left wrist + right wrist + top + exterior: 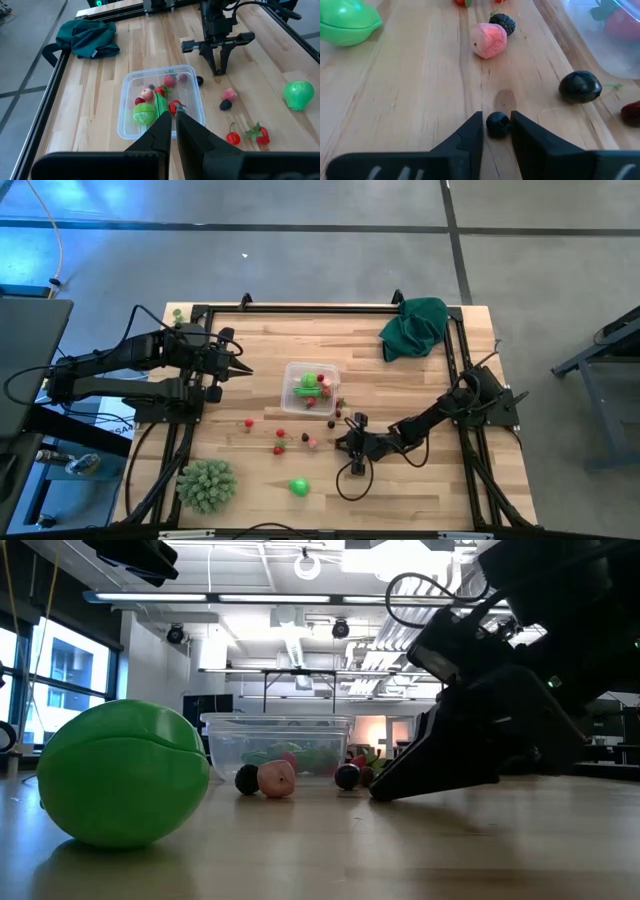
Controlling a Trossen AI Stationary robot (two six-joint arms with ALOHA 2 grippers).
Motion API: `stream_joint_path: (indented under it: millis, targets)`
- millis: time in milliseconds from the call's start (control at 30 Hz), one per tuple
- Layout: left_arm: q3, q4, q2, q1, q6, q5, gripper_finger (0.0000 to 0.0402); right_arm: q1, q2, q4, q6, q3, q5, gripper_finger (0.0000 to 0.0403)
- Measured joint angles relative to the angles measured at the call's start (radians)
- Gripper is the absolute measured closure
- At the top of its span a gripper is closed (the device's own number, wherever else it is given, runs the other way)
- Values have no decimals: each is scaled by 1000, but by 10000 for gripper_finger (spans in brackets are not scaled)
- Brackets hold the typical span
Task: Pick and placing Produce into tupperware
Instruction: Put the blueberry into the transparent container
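Note:
The clear tupperware (310, 388) stands mid-table with several red and green produce pieces inside. More produce lies loose on the wood: a pink fruit (489, 40), a blackberry (502, 22), a dark plum (579, 86), a large green fruit (299, 487) and red pieces (280, 434). My right gripper (498, 122) is down at the table, just near of the tupperware, closing on a small dark berry (498, 125). My left gripper (243, 370) hangs shut in the air to the left of the tupperware, holding nothing. My right gripper has the small dark berry between its two fingertips, not yet pinched. The fingers slant down at it from the table's right side. The berry still rests on the wood.
A spiky pale-green ball (208, 485) sits at the near left corner. A dark green cloth (414, 326) lies at the far right. A black frame rail (300, 308) runs around the table's edge. Bare wood lies near of the right gripper.

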Motion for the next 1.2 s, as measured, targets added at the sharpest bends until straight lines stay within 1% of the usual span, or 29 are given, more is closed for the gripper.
stream_joint_path:
  millis: [300, 433, 600, 767, 900, 1033, 1100, 1200]
  targets:
    - [0, 0, 0, 0, 0, 0, 383, 0, 0, 1, 10, 0, 1, 348]
    - [0, 0, 0, 0, 0, 0, 383, 0, 0, 9, 8, -1, 0, 351]
    - [0, 0, 0, 0, 0, 0, 383, 0, -18, 36, -33, -3, -10, 351]
    - [0, 0, 0, 0, 0, 0, 383, -5, -95, 74, -125, -2, 10, 352]
    - [0, 0, 0, 0, 0, 0, 383, -33, -198, 81, -233, -1, 53, 352]
    - [0, 0, 0, 0, 0, 0, 383, -103, -310, 71, -311, -1, 14, 352]
    - [0, 0, 0, 0, 0, 0, 383, -155, -359, 18, -325, 17, -21, 352]
    - [0, 0, 0, 0, 0, 0, 383, -241, -402, -176, -331, 97, -92, 352]
